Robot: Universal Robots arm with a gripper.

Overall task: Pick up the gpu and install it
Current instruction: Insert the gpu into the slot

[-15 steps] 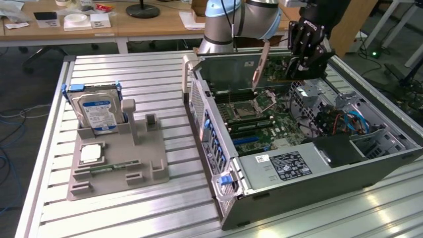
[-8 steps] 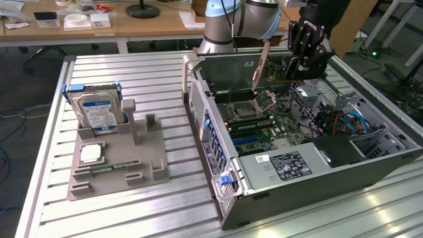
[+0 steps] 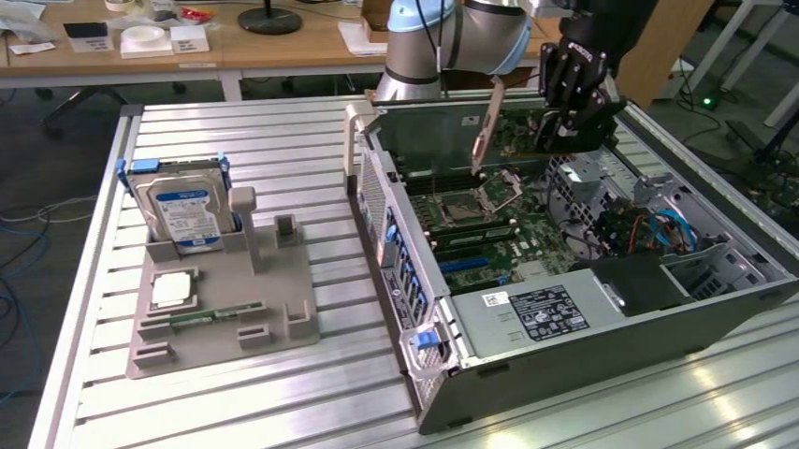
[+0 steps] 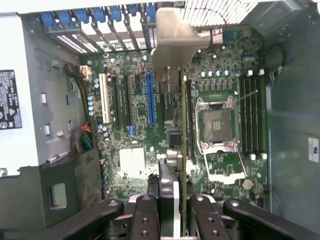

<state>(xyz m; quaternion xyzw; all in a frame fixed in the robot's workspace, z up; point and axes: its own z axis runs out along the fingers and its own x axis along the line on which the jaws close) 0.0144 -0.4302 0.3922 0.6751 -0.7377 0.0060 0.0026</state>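
My gripper hangs over the back part of the open computer case, shut on the gpu. In the wrist view the gpu appears edge-on as a thin green board running away from my black fingers. Its silver end bracket is at the far end, near the case's rear slot openings. The card is above the motherboard, apart from it, between the blue expansion slot and the CPU socket. The fingers hide the card's cooler face.
A grey holder at the exterior view's left carries a hard drive with a blue label, a processor chip and a memory stick. The power supply and drive cage fill the case's near end. The socket lever stands raised.
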